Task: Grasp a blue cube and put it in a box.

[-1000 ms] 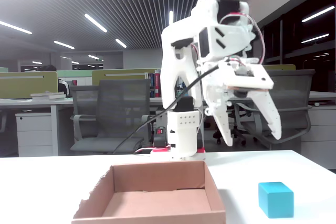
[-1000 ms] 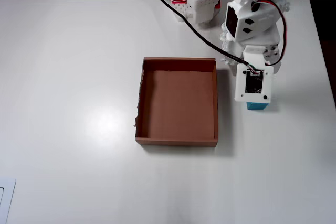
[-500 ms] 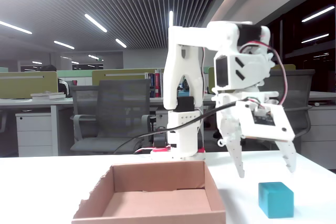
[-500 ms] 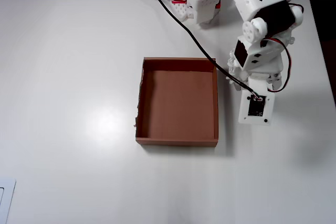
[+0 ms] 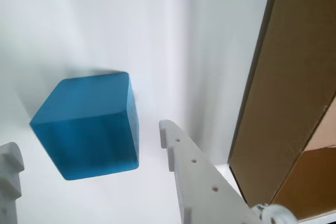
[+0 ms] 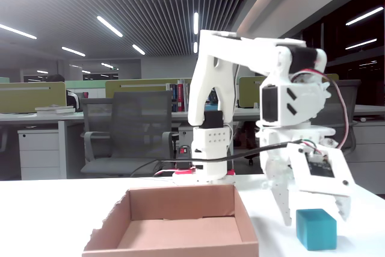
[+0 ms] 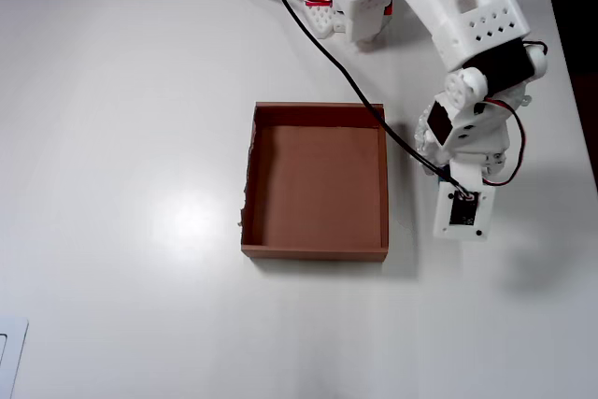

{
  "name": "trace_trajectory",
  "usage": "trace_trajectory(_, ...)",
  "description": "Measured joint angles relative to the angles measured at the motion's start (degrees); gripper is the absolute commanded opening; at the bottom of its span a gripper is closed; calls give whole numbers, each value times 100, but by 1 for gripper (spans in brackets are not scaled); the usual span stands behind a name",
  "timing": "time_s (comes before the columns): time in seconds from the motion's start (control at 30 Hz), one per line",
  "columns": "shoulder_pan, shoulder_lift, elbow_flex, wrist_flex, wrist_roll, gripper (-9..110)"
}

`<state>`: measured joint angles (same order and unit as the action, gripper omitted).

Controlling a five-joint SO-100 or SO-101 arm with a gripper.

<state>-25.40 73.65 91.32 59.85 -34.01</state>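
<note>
The blue cube sat on the table right of the box; the gripper, fingers spread and empty, had dropped from above to bracket it, ready to close

White 3D-printed arm, black servos, perforated link plates, black cable, red-black wires, pink-red base trim.
</note>
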Motion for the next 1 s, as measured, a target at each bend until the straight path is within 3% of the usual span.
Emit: trace_trajectory(1.0,-114,-141,-149,-70,176,17)
